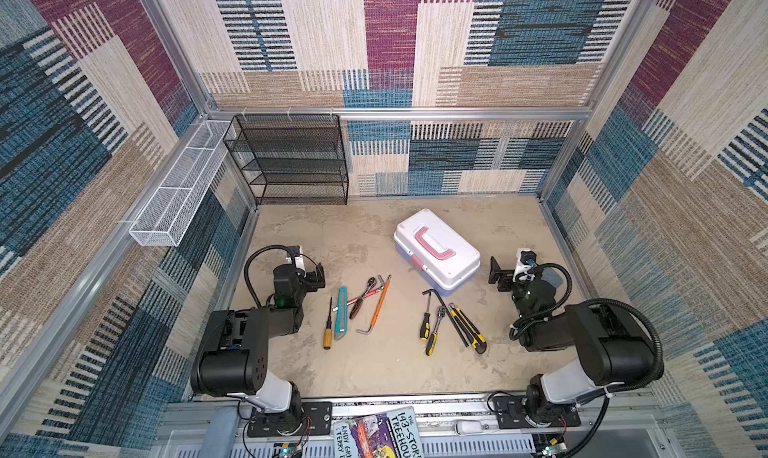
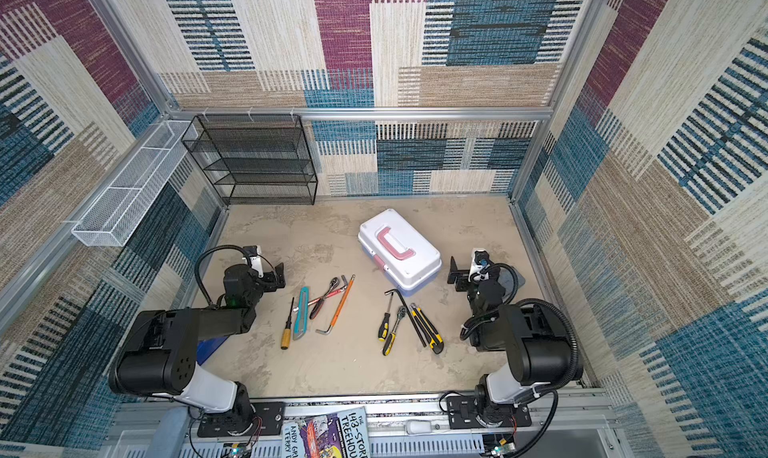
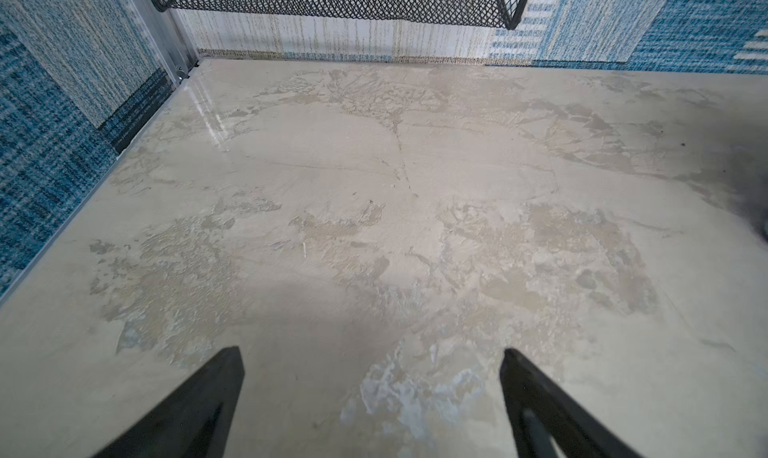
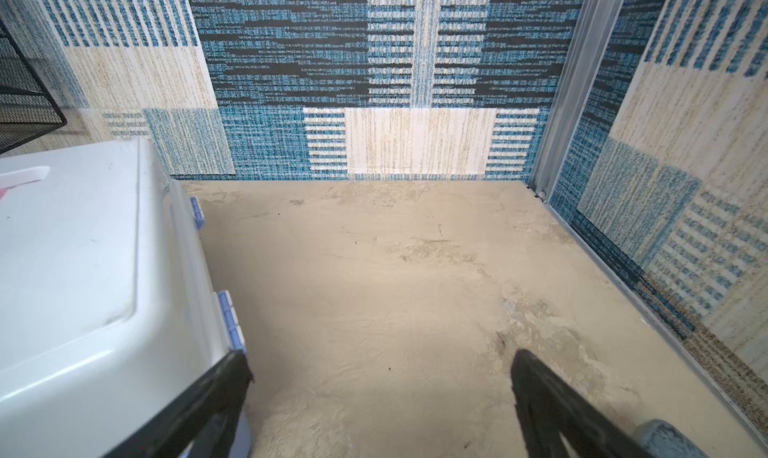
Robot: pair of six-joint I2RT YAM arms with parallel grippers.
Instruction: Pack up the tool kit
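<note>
Nothing is judged packed yet: the toolbox (image 1: pixel 436 250) is seen closed on the worktop (image 1: pixel 374 373), with the loose tools (image 1: pixel 466 328) laid in two groups in front of it. The left claw (image 3: pixel 370 354) and right claw (image 4: pixel 380 358) are held wide open and empty; all packing is left

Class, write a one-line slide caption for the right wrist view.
Right gripper, fingers open, beside the white-lidded toolbox on the tabletop.

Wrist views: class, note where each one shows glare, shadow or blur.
Left wrist view: a glare streak on the table near its corner, and soft shadow ahead of the left gripper. Right wrist view: the toolbox lid looks washed out and soft, close to the lens.
</note>
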